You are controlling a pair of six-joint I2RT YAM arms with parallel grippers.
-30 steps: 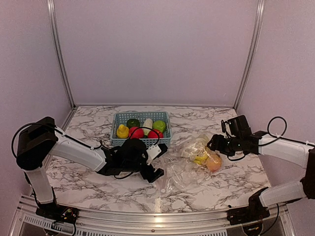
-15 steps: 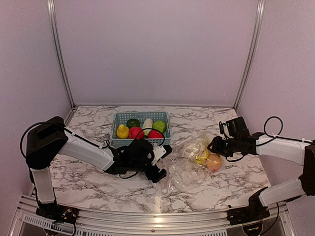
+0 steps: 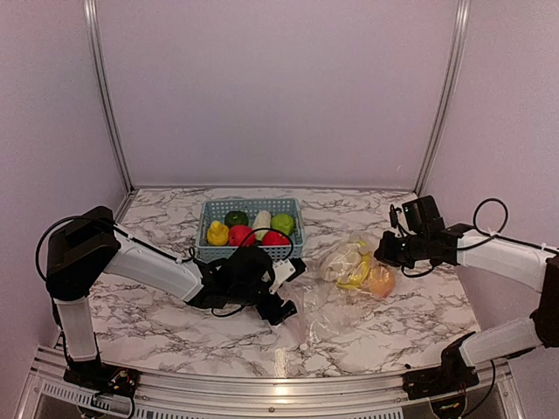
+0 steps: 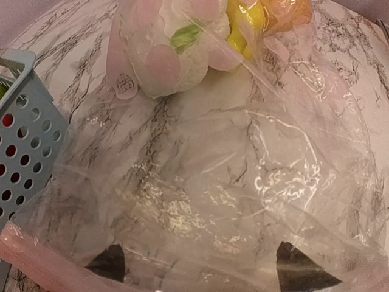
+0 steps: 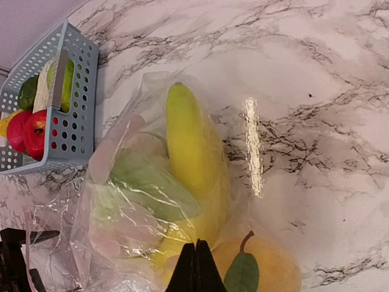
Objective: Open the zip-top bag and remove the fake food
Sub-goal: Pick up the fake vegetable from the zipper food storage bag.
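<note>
**While one gripper pinches the bag's full end, the other stands spread at its mouth**

Because the right gripper [image 5: 195, 261] has its fingertips pressed together to a point on the film, I judge that it holds the zip-top bag [image 4: 243, 182] at the end where the fake food [image 5: 188, 152] is bunched. A yellow banana, something green, a white cauliflower and an orange fruit with a leaf lie there. The bunch sits at 12 o'clock from that gripper in its wrist view.

The left gripper [image 4: 203, 267] is spread wide. Both dark tips show only through plastic, so I cannot tell whether they are inside the mouth or merely under the film. It grips nothing that I can see. The pale zipper strip [image 4: 36, 261] runs across just at its tips, and the slack, empty part of the bag stretches away toward 12 o'clock up to the food.

From above, the bag lies on the counter [image 5: 316, 79] at 4 o'clock from the blue basket [image 5: 76, 121], with its mouth toward 8 o'clock.

To do this step well, the left gripper should close on one lip of the strip only, not on both layers. The right should hold firm as an anchor, and the pull should run along the bag, toward 8 o'clock. Thin film will likely slip or stretch, so a slow draw seems safer than a tug.
</note>
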